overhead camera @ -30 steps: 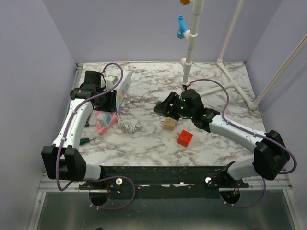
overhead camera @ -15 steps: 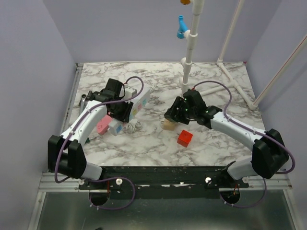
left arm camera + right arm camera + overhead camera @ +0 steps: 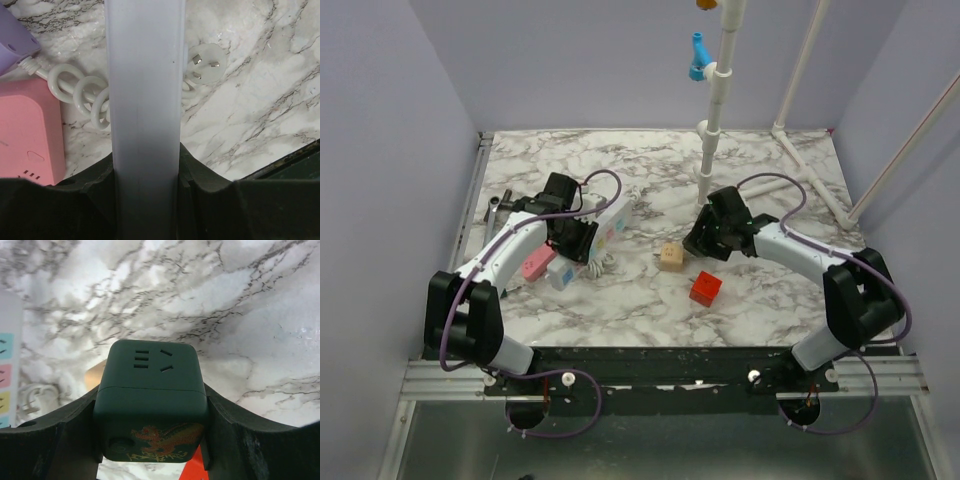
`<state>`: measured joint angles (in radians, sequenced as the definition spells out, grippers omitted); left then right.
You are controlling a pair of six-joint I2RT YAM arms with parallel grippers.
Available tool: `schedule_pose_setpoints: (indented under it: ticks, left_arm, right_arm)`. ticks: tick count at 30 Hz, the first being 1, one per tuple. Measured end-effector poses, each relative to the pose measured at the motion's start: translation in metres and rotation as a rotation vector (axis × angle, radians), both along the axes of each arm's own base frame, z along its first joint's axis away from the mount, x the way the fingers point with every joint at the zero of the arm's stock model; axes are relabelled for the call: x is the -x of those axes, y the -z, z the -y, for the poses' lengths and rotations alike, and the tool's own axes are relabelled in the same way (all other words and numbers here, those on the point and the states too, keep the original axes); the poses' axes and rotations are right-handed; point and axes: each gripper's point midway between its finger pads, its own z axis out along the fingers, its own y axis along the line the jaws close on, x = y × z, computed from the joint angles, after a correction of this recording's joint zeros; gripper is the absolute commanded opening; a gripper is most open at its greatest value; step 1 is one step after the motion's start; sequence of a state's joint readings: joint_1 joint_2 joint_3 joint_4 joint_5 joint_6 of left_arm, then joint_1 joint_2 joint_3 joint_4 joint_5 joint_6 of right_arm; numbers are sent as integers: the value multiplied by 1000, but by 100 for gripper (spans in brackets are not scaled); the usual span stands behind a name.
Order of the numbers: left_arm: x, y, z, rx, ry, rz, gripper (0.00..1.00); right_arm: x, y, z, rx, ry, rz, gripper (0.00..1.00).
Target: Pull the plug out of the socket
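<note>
Top view: the left gripper (image 3: 578,238) is clamped across the socket (image 3: 616,213), a long white strip with coloured outlets. The strip is held above the marble table (image 3: 770,170), left of centre, its long axis running from near-left to far-right. The right gripper (image 3: 700,240) sits well apart to the strip's right, beyond a wooden block (image 3: 671,257) and a red block (image 3: 705,289). What it carries cannot be made out here. Left wrist view: the strip's white body passes straight up between the closed fingers. Beside it lie a coiled white cord (image 3: 82,95), a three-pin cord end (image 3: 205,61), a pink box (image 3: 30,132) and a purple bar (image 3: 15,35). No outlet face shows here. Right wrist view: the fingers grip a dark green cube plug (image 3: 150,395), held above the marble. The strip's coloured edge shows only at far left, not touching the cube. Judgement: the plug appears separated; the left arm alone restrains the strip.
</note>
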<state>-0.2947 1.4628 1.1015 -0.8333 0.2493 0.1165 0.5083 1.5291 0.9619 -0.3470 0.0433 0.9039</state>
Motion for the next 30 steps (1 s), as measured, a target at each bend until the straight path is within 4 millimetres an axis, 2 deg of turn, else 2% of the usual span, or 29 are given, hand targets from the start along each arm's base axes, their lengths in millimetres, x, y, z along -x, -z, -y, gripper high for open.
schedule_pose_setpoints:
  ticks: [2,3,5,8,12,13,14,19,22,26,30]
  left_arm:
    - [2,3,0,-1,4,-4,23]
    - [2,5,-1,-2,4,-5,31]
    - [4,10,-1,-3,6,-6,37]
    - [5,11,-1,2,8,2,52]
    - [3,7,1,13,14,26,86]
    - [2,5,1,17,14,35,94]
    - [2,3,1,20,15,42,99]
    - [-3,-13,3,38,19,90,99]
    - [-4,-23,4,49,21,112,99]
    - [-3,-42,7,71,28,140,99]
    - [-1,-73,10,108,40,195,99]
  right_arm:
    - [1,15,1,23,4,-35,43]
    - [1,21,2,33,6,-48,50]
    - [2,30,4,48,11,-67,61]
    - [7,37,8,60,17,-84,76]
    - [10,41,10,65,26,-94,90]
    - [10,41,10,66,27,-93,98]
    - [10,41,11,68,29,-93,100]
    - [10,41,15,84,40,-92,100]
    - [13,34,18,90,43,-84,100]
    - [14,10,24,96,46,-45,100]
    - [2,-31,25,98,46,45,100]
